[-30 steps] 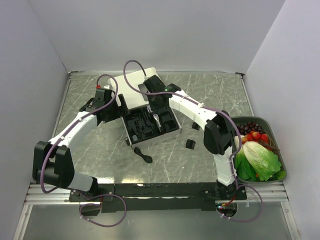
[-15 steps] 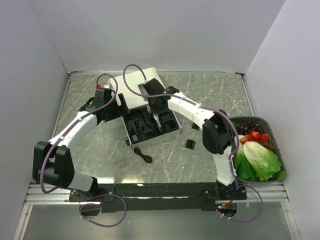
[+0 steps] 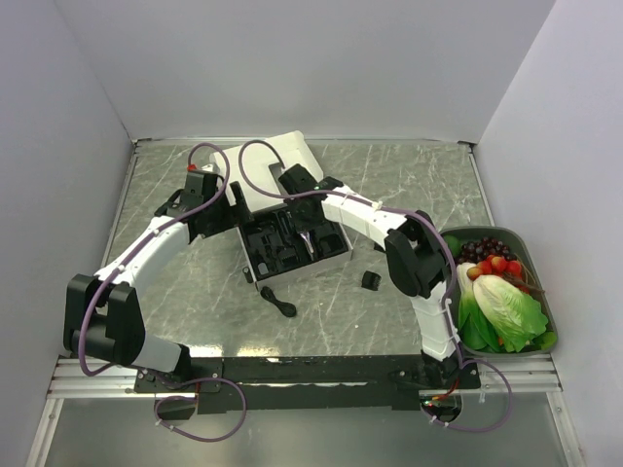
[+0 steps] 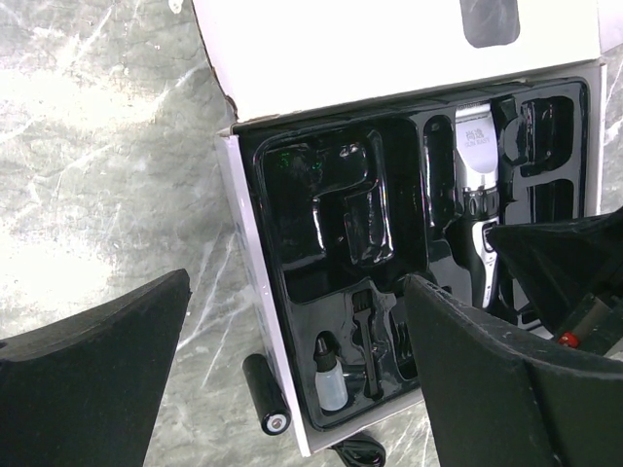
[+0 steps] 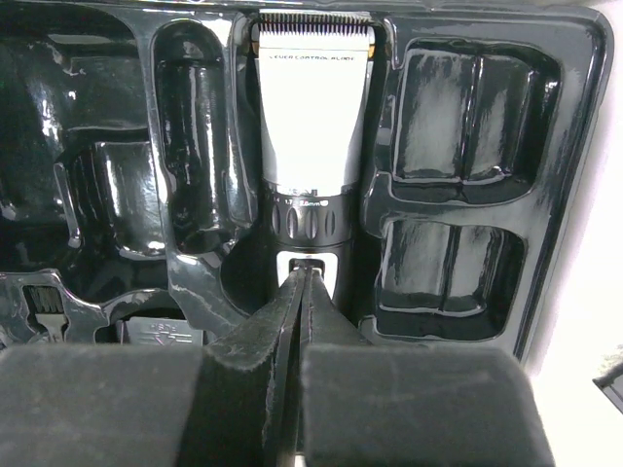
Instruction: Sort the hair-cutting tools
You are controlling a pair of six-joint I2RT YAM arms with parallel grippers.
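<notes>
The black hair clipper (image 5: 311,146) with its silver blade end lies in the middle slot of the black tray (image 5: 458,185) of the white box (image 3: 341,255). It also shows in the top view (image 3: 310,236) and the left wrist view (image 4: 477,165). My right gripper (image 5: 304,270) is shut, with its tips resting on the clipper's black body just behind the silver part. My left gripper (image 4: 297,282) is open and empty above the tray's left edge. A small black attachment (image 3: 371,280) lies on the table to the right of the box.
The box's white lid (image 3: 277,161) lies open at the back. A black cable (image 3: 280,302) and a black cylinder (image 4: 265,407) lie by the box's near-left corner. An oil bottle (image 4: 331,381) and a brush (image 4: 365,336) sit in the tray. A bin of vegetables (image 3: 501,292) stands at the right.
My right arm has come down over the tray. The left arm and the box have not moved.
</notes>
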